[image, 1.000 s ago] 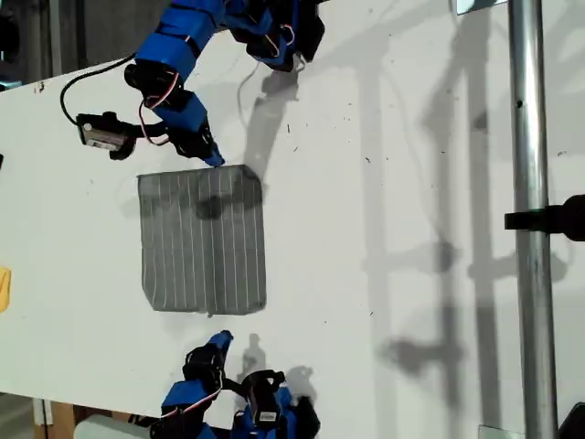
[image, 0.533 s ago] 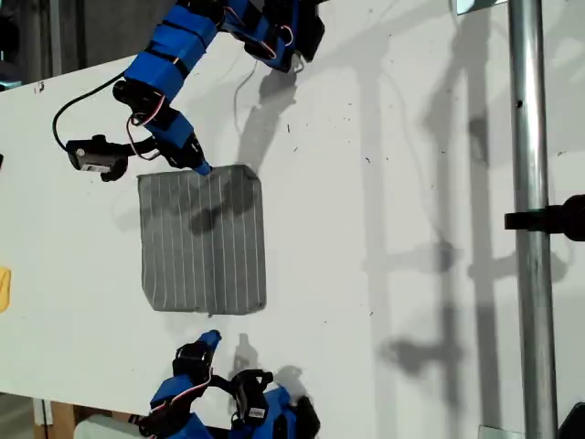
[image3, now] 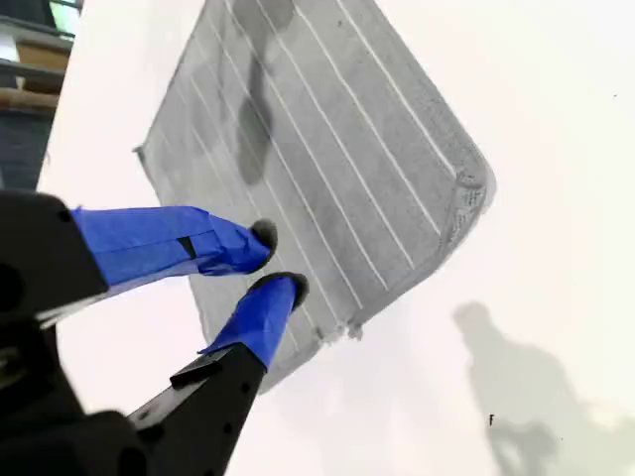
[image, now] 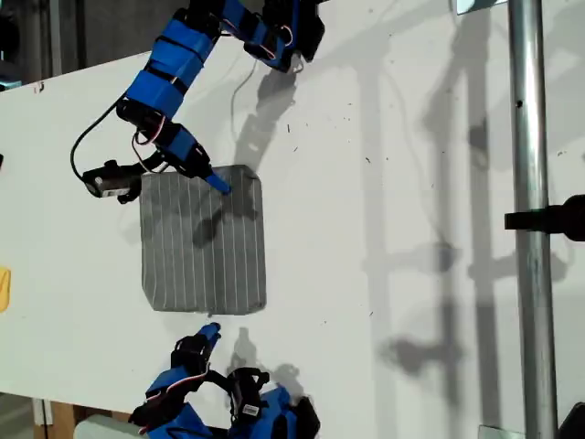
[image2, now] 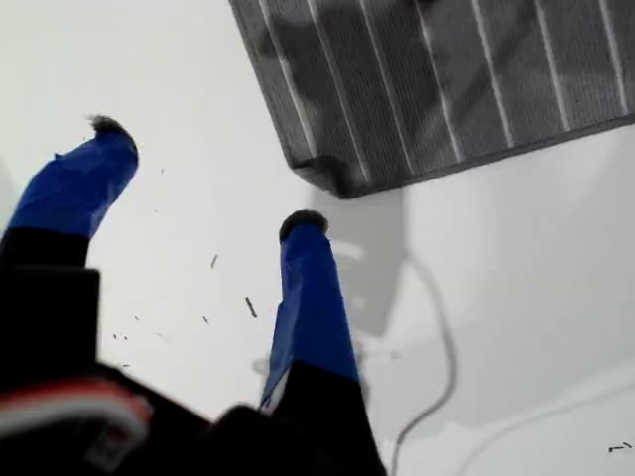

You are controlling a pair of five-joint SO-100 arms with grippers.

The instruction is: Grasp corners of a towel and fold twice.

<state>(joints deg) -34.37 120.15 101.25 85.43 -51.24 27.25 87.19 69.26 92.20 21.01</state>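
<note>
Beneath my second pincer (image3: 276, 260) lies the towel (image3: 327, 149), near its edge.

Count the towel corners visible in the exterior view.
4, all on the towel, none hidden. By the exterior view's sides: upper-left corner, upper-right corner, lower-right corner, lower-left corner. All lie flat on the table.
</note>
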